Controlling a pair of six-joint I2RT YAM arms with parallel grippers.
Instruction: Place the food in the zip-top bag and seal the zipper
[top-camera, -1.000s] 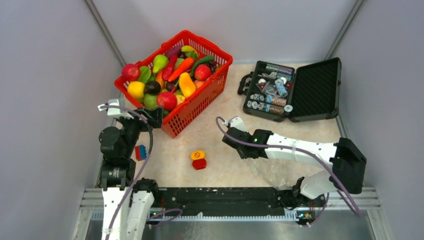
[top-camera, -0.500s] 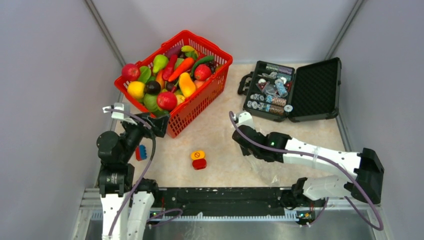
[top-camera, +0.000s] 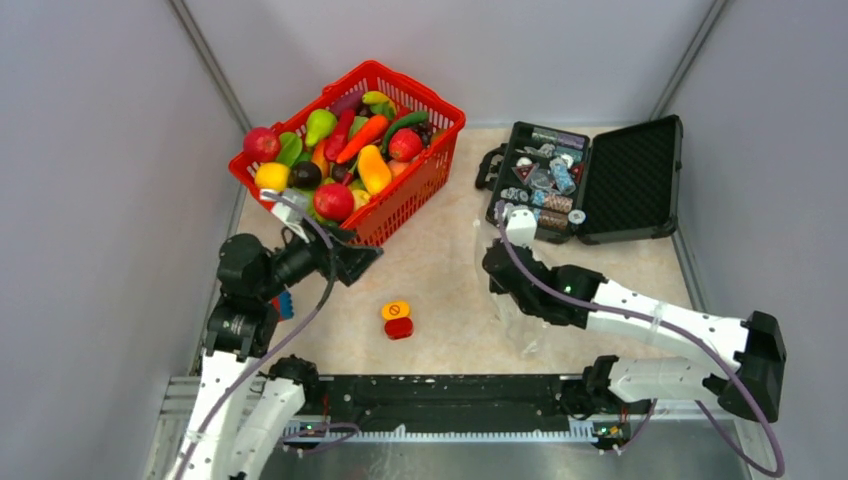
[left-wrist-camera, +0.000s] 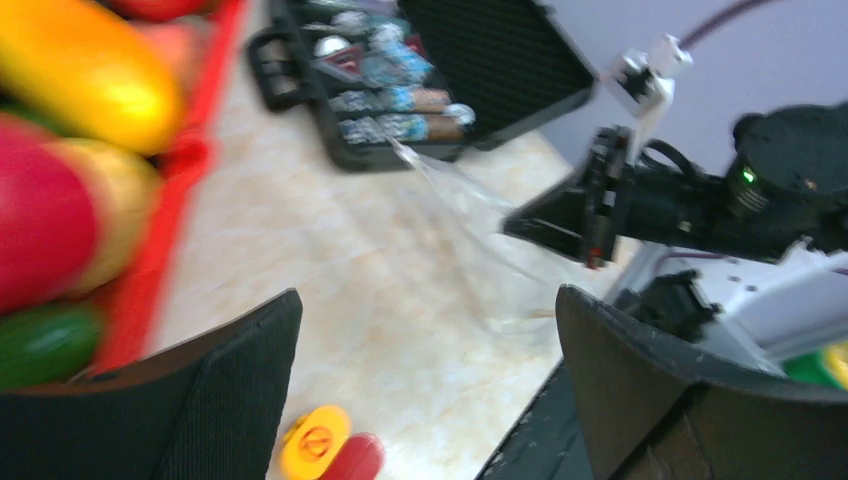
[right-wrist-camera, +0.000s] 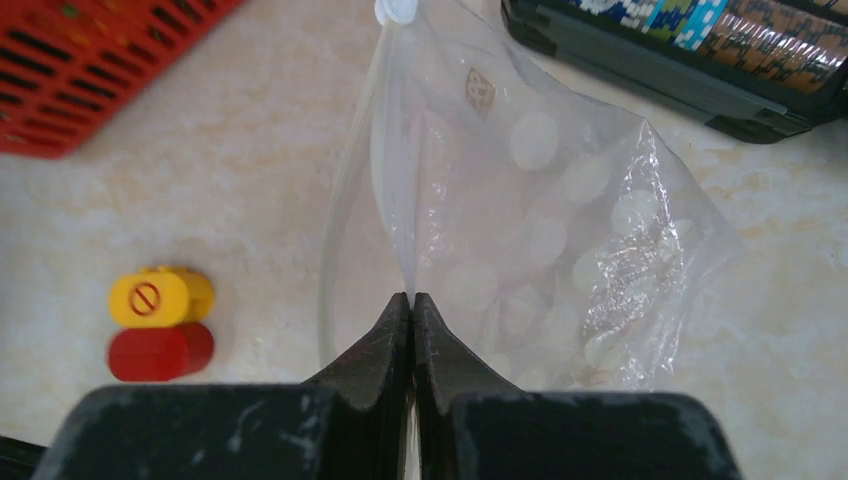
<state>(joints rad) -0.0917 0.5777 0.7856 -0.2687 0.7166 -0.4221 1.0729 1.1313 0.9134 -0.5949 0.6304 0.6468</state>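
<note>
As right gripper (right-wrist-camera: 411, 302) pinches — one bag (right-wrist-camera: 545, 190), clear

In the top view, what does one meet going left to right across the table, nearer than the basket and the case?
Small blue-and-red plastic brick → open left claw → yellow-and-red button block → clear crinkly plastic bag

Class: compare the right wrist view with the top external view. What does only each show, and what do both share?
Only the right wrist view: the right gripper, jaws shut on the edge of the zip-top bag; its white dots. Only the top external view: the food in the red basket, the left gripper open beside it. Both: the bag, the basket's wall, the button block, the black case.
</note>
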